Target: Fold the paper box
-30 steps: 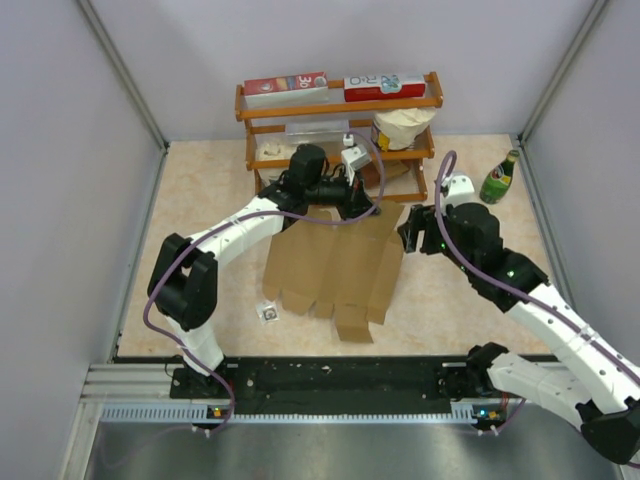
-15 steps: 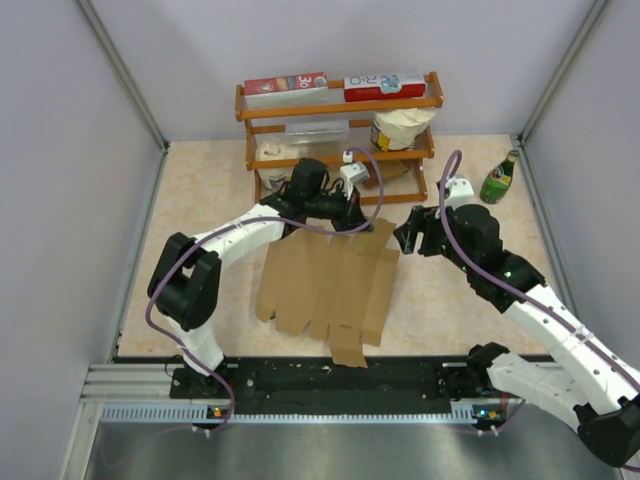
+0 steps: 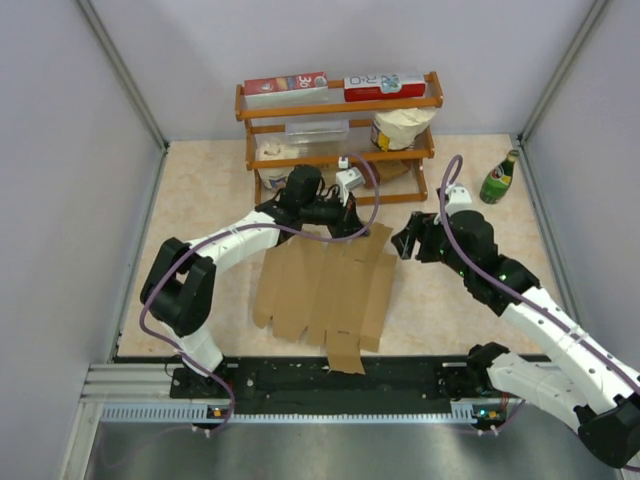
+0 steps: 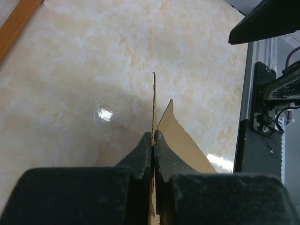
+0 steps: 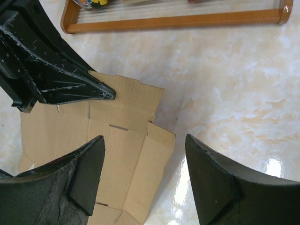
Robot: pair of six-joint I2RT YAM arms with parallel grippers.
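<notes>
Your left wrist view shows the left gripper [image 4: 153,137] clamped on the paper box [image 4: 183,146] edge; overhead, your right gripper [image 3: 407,239] gapes empty; shelf carton [image 3: 285,88] reads "30".

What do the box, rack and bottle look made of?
The box: plain brown cardboard, matte and unprinted, with creases and die-cut flaps. The rack: probably wood, with an orange-brown varnish and a slight sheen. The bottle: glossy green with a label, likely glass, though plastic can't be ruled out.
</notes>
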